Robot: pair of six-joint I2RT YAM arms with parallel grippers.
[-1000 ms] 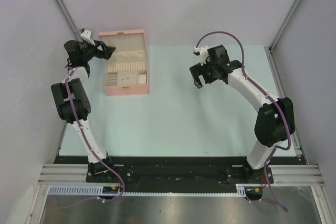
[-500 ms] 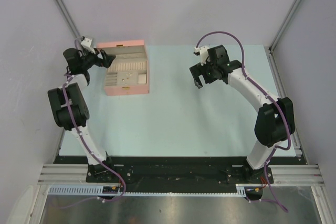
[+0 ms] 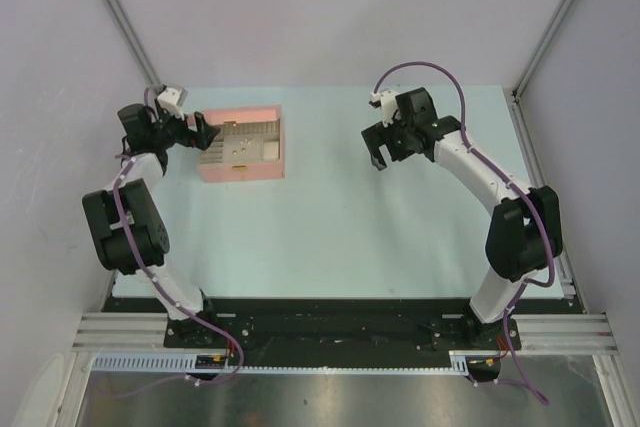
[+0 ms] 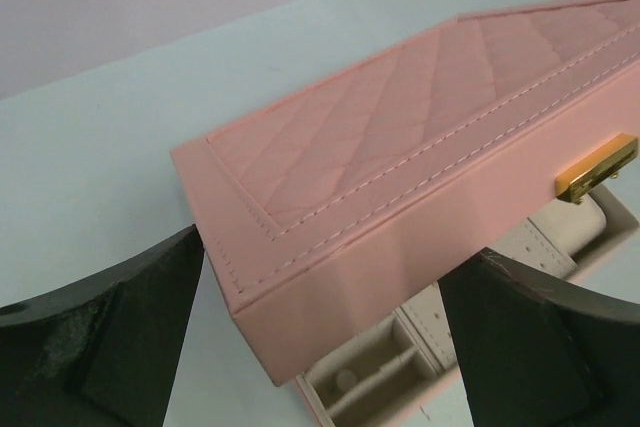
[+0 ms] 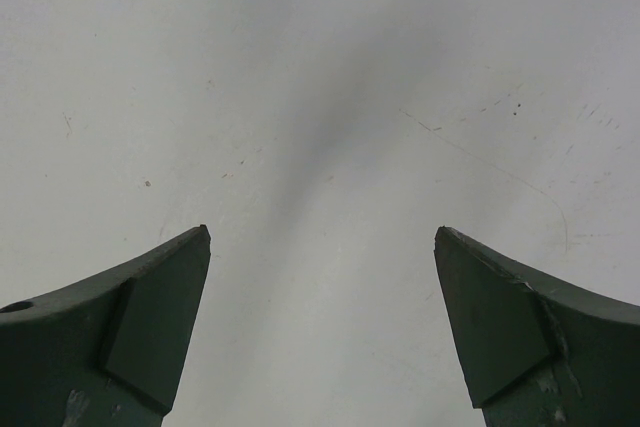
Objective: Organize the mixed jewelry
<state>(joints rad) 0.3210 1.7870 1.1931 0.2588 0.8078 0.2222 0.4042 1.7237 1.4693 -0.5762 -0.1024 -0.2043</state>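
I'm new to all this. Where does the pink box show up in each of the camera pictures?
Top external: pink box at the upper left of the table, lid partly lowered.
Left wrist: fills the middle, quilted lid over cream compartments, between the jaws.
Right wrist: not in it; only table surface and jaws.
Shared landmark: the left gripper, whose dark jaws flank the box's end in both.

Inside a robotics lab test cell: plain pale wall panels (image 3: 330, 7) framed by aluminium struts (image 3: 558, 19) enclose a light blue tabletop (image 3: 350, 227). A cabled left arm (image 3: 122, 227) and right arm (image 3: 478, 169) are bolted to a black base plate (image 3: 340, 319) at the near edge.
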